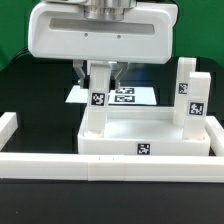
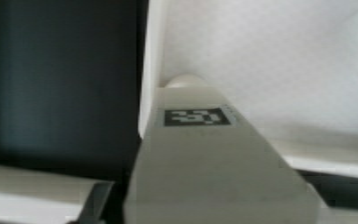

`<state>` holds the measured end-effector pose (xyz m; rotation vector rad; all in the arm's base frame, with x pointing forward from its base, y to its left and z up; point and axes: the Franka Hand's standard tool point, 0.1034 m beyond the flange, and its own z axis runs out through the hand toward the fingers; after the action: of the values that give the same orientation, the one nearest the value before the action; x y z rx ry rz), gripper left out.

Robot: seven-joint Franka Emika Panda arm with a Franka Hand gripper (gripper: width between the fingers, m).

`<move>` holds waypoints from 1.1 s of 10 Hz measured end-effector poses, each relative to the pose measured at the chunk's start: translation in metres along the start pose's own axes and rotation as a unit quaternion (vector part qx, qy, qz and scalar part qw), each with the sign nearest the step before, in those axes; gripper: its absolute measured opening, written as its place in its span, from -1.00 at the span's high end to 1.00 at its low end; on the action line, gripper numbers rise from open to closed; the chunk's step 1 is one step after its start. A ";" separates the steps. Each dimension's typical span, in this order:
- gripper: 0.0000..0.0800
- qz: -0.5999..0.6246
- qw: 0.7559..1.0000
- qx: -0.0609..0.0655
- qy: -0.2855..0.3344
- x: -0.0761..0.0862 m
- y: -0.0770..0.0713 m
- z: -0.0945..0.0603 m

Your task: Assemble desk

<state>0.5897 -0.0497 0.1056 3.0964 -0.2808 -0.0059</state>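
The white tray-like tabletop [image 1: 150, 138] lies on the black table with a tag on its front wall. My gripper [image 1: 98, 80] is shut on a white tagged leg [image 1: 97, 105] and holds it upright at the tabletop's corner on the exterior view's left. Whether the leg is seated in the socket is hidden. Two more legs [image 1: 190, 95] stand upright at the two corners on the exterior view's right. In the wrist view the held leg [image 2: 202, 160] fills the middle, with its tag visible. One dark finger [image 2: 105, 202] shows beside it, and the tabletop [image 2: 282, 60] lies beyond.
The marker board [image 1: 128, 96] lies flat behind the tabletop. A long white border rail [image 1: 100, 166] runs along the front. Another rail piece [image 1: 8, 130] stands at the exterior view's left edge.
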 end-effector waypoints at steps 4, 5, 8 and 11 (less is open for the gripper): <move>0.27 0.247 0.968 0.030 -0.005 0.000 0.005 0.003; 0.27 0.263 0.964 0.030 -0.006 0.000 0.004 0.003; 0.27 0.358 0.933 0.030 -0.009 0.000 0.003 0.003; 0.27 0.552 0.831 0.066 -0.017 -0.001 0.009 0.005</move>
<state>0.5873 -0.0590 0.1011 2.5324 -2.0331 -0.0117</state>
